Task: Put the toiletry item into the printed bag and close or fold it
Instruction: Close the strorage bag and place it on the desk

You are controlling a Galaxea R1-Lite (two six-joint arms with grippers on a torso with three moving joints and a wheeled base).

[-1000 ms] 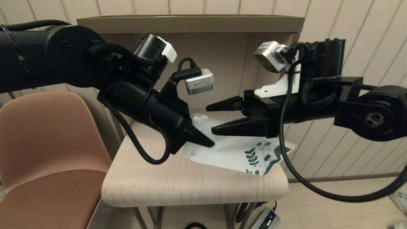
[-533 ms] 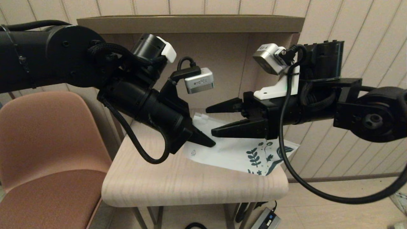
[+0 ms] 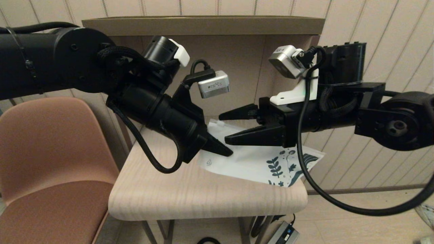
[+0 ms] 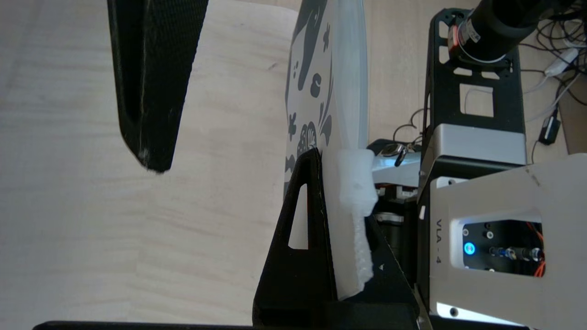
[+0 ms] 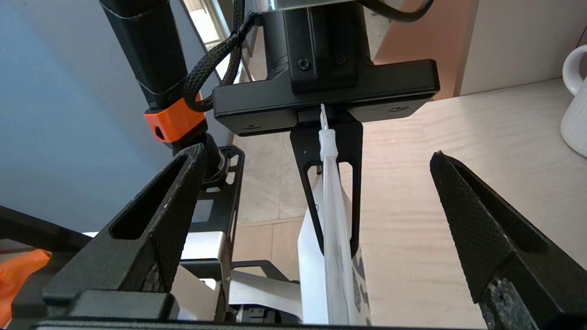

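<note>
The printed bag [image 3: 251,159], white with dark leaf print, hangs tilted just above the table [image 3: 190,193]; its printed end reaches past the right edge. My left gripper [image 3: 218,148] is shut on the bag's zip end, next to the white zip slider [image 4: 355,183]. In the right wrist view the same bag [image 5: 339,275] hangs edge-on from those jaws. My right gripper [image 3: 223,128] hovers open just above the bag's zip edge, holding nothing; its fingers [image 5: 169,206] stand wide on either side of the bag. The toiletry item is out of view.
A ribbed white mug [image 5: 578,105] stands on the table beyond the bag. A brown chair [image 3: 44,162] stands to the left of the table. A shelf top [image 3: 203,25] spans behind both arms. Cables and a power brick [image 3: 283,234] lie on the floor.
The left gripper has carried the bag a little to the right, so the printed corner hangs further past the table's edge. The right gripper has hardly moved and stays open.
</note>
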